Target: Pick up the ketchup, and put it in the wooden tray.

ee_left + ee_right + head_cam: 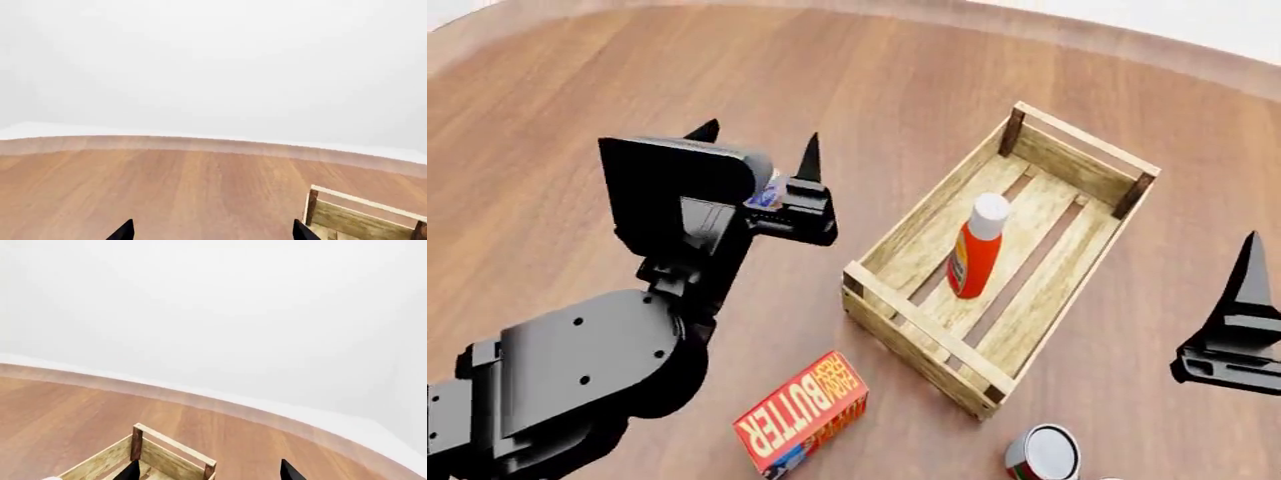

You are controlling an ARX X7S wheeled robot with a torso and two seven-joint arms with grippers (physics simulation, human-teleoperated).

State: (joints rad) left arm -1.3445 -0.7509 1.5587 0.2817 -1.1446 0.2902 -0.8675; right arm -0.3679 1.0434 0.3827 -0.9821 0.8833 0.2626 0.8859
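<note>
The left arm reached forward from the lower left of the head view, its bulky black links bent upward to a boxy wrist. The left gripper (757, 143) pointed away from the robot, its two black fingertips (123, 231) spread well apart with nothing between them. The right gripper (1244, 300) showed only at the right edge of the head view, one tapered finger pointing up; in its own wrist view two dark tips (288, 472) stood apart, holding nothing. The two arms were well apart.
</note>
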